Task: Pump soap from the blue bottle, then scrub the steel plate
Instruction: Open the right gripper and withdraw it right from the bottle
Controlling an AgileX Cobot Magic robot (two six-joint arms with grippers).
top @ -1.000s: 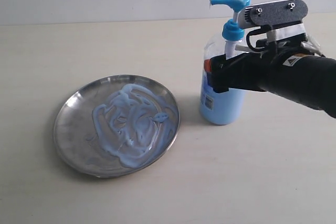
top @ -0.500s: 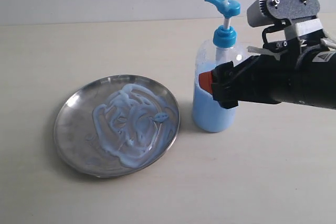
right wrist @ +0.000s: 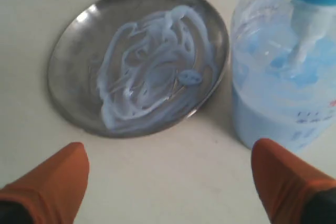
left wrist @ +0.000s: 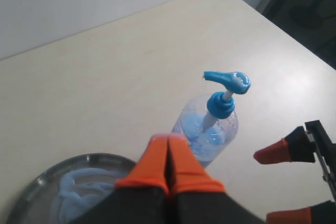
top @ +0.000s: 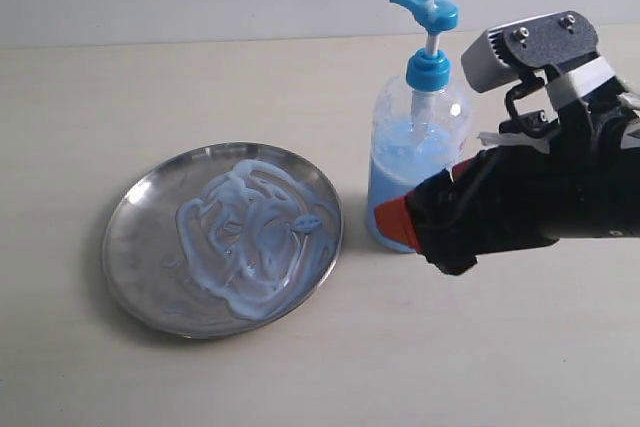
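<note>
Since the earlier frame, right pincer shifted and turned beside the blue bottle. Steel plate lay at left, soap swirled across it. Bottle stood upright just beside its rim. Right pincer was spread, empty; left pincer was pressed together overhead. Judgement: pumping looked done. For scrubbing, press flat and cover the whole plate without sliding it.

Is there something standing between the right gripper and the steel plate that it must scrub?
Nothing visible does. Only bare table lies between the open right gripper and the steel plate. The blue bottle stands to the side of that path, beside the plate.
</note>
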